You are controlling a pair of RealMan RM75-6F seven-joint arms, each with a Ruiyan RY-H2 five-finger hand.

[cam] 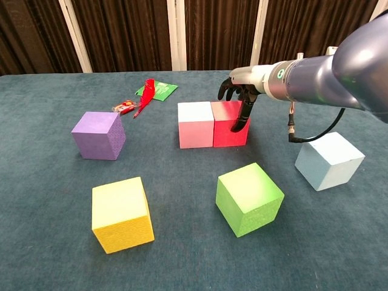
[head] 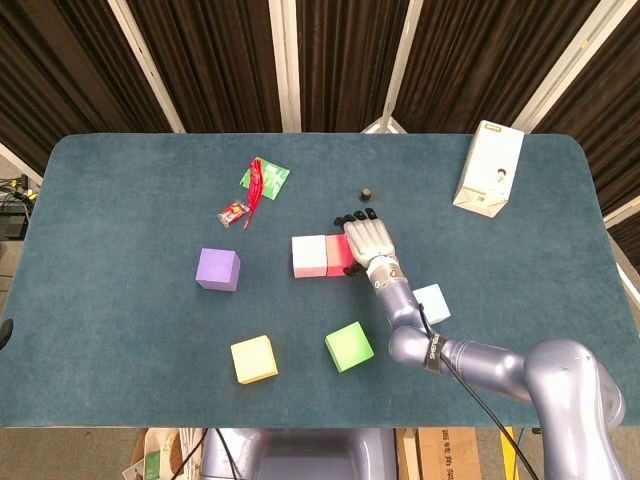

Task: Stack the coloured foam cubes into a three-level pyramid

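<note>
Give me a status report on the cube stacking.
Right hand on the red cube, which sits against the pink cube. Left hand not in view. No second level yet. Nothing blocking.

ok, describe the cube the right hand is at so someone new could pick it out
Start at the teal table and find the two cubes sitting flush side by side near its middle. The one you want is the red cube, on the right of the pair in the chest view, with the right hand over its far right corner. Its neighbour, the pink cube, is paler; no other cube is red.
</note>
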